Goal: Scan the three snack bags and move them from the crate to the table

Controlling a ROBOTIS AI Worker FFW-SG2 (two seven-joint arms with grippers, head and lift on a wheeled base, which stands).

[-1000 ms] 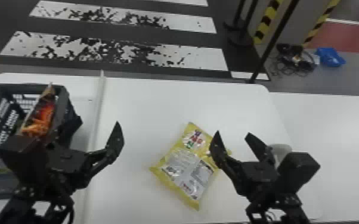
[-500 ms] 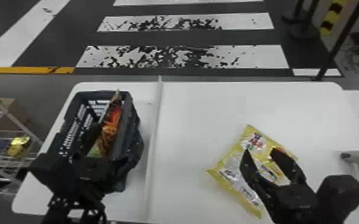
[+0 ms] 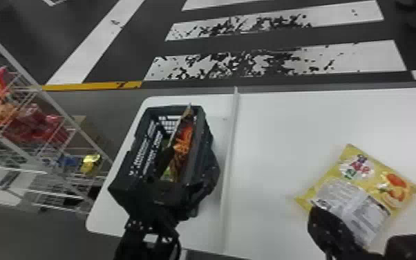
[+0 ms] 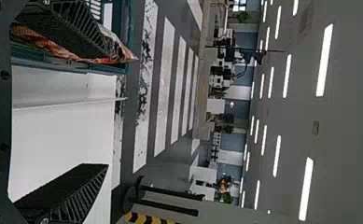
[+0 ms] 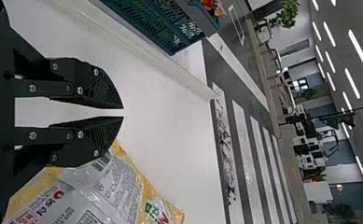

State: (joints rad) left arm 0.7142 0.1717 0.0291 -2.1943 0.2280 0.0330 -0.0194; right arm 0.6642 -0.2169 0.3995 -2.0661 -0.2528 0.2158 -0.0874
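The step in hand looks to be lifting the orange bag (image 3: 183, 143) out of the crate (image 3: 121, 184). It stands on edge along the crate's right wall, so the grip should come from above, one finger on each face. As things lie, the left hand (image 4: 111, 108) seems to straddle that wall, one finger above the bag, the other outside over the desk (image 3: 269, 155). Going down and closing there would likely pinch plastic along with the bag; better to shift so both fingers drop inside, then squeeze gently on the upper part. A soft bag may fold or slip, so lift straight up, clear the rim, and turn the code to the scanner before laying it down.

The left hand has its fingers wide apart and nothing clamped between them; whether the inner one touches the bag, I cannot tell. The right hand (image 5: 122, 112) holds nothing, its fingers nearly together with a slim gap. It is beside the yellow bag (image 3: 383, 193), which lies flat on the desk, on the far side of the divider from the crate
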